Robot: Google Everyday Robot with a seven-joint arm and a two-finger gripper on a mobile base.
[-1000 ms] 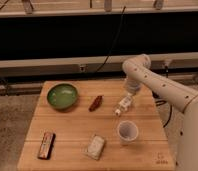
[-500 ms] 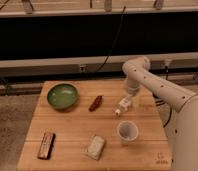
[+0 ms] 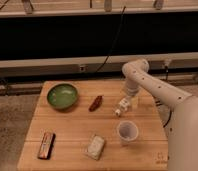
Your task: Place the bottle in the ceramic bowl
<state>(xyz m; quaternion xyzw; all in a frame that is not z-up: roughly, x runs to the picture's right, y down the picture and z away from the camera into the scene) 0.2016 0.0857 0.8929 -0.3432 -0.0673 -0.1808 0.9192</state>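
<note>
The small white bottle (image 3: 121, 108) lies on the wooden table (image 3: 72, 125) right of centre, its narrow cap end pointing toward the front left. My gripper (image 3: 127, 102) hangs straight down over the bottle's rear end, its jaws open around or just above it. I cannot tell whether they touch. The arm reaches in from the right, elbow high above the table's back edge. The green ceramic bowl (image 3: 62, 95) sits empty at the back left, well apart from the bottle.
A brown oblong item (image 3: 96, 103) lies between bowl and bottle. A clear plastic cup (image 3: 127, 132) stands in front of the bottle. A white packet (image 3: 95, 146) and a dark red bar (image 3: 46, 145) lie near the front edge.
The gripper has come down a few centimetres toward the bottle. The bottle, bowl and the other items have not moved.
</note>
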